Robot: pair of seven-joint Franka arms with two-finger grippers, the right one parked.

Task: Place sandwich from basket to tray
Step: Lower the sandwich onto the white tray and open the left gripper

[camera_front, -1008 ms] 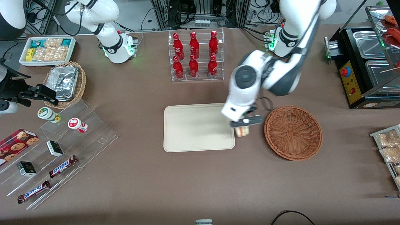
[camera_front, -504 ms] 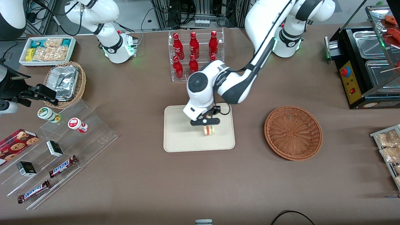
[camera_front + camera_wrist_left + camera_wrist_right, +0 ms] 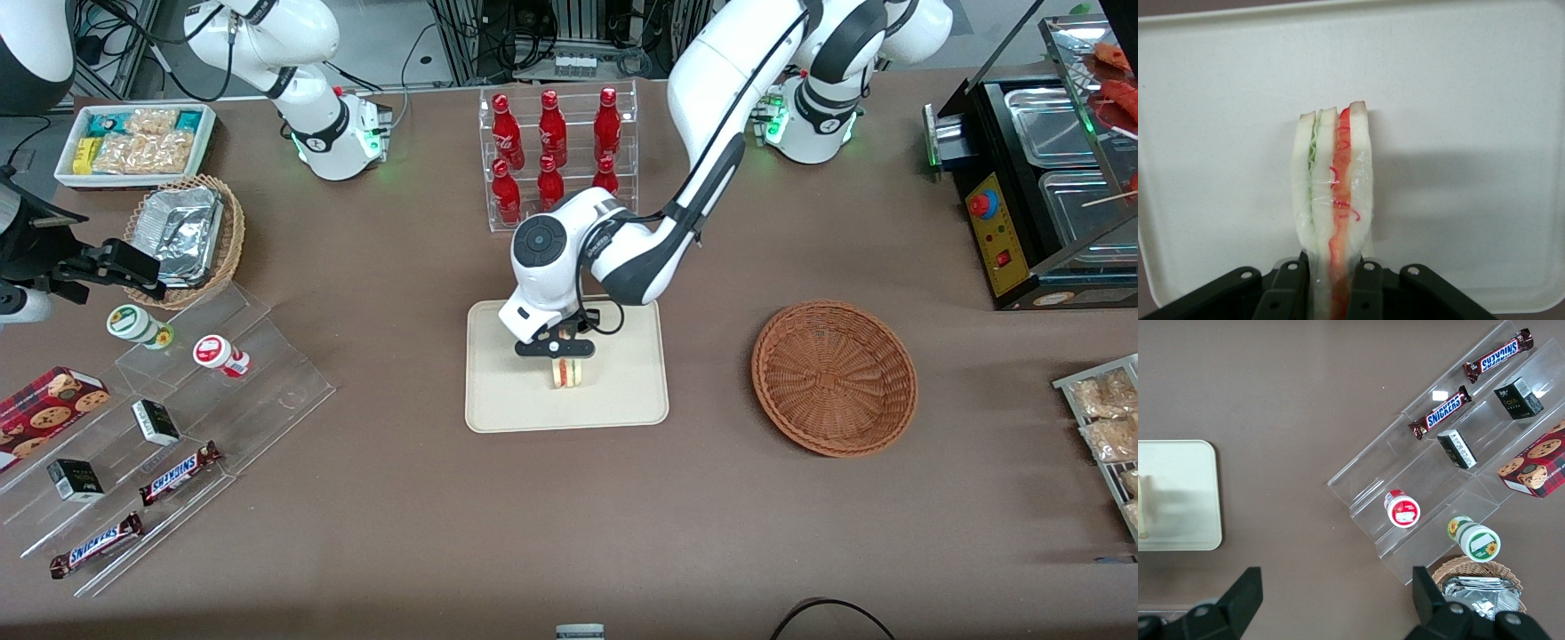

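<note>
My left gripper (image 3: pixel 562 354) hangs over the middle of the cream tray (image 3: pixel 507 400), shut on the sandwich (image 3: pixel 565 374). In the left wrist view the wrapped wedge of sandwich (image 3: pixel 1333 200) stands on edge with green and red filling showing, pinched between the two black fingers (image 3: pixel 1289 293) of the gripper (image 3: pixel 1331 293), with the tray (image 3: pixel 1471 133) under it. Whether the sandwich touches the tray I cannot tell. The reddish-brown wicker basket (image 3: pixel 834 377) sits empty beside the tray, toward the working arm's end of the table.
A clear rack of red bottles (image 3: pixel 556 160) stands farther from the front camera than the tray, partly covered by my arm. Acrylic shelves with snack bars, boxes and cups (image 3: pixel 160 427) lie toward the parked arm's end. A food warmer (image 3: pixel 1040 178) stands at the working arm's end.
My gripper has carried the sandwich from the gap between basket and tray across the tray's edge to its middle, and the arm has swung with it.
</note>
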